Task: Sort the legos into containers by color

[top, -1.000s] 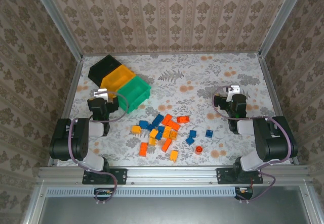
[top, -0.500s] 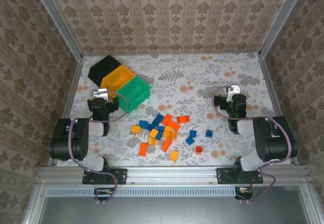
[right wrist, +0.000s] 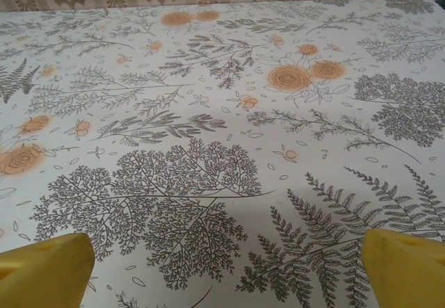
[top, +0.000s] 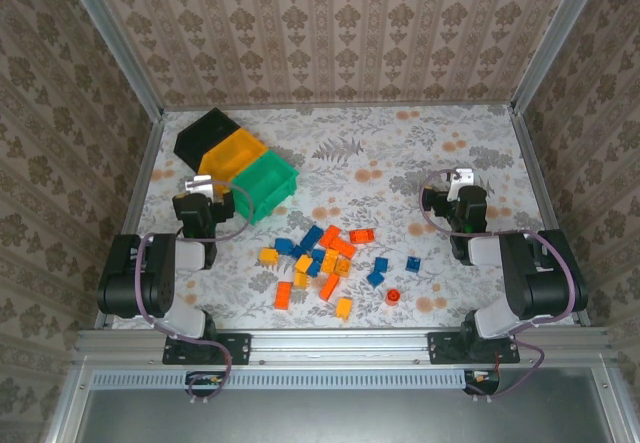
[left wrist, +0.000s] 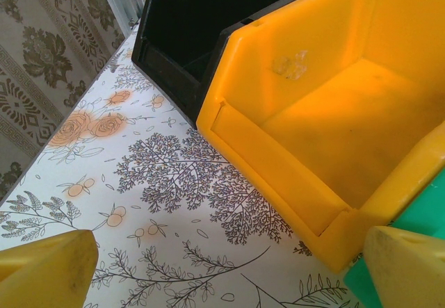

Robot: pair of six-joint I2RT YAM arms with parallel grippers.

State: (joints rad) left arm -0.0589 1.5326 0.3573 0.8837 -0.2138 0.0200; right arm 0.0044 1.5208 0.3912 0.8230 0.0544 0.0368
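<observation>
Opening step: legos [top: 325, 258] lie unsorted on the surface [top: 400, 163]. Left claw [left wrist: 222, 270] and right claw [right wrist: 222, 270] gape empty (a pickup should follow).

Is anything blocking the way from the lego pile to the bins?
No, nothing visible is. Just bare flowery table lies between the legos and the green bin, the closest one. The left gripper sits open, off to the left of that path.
</observation>
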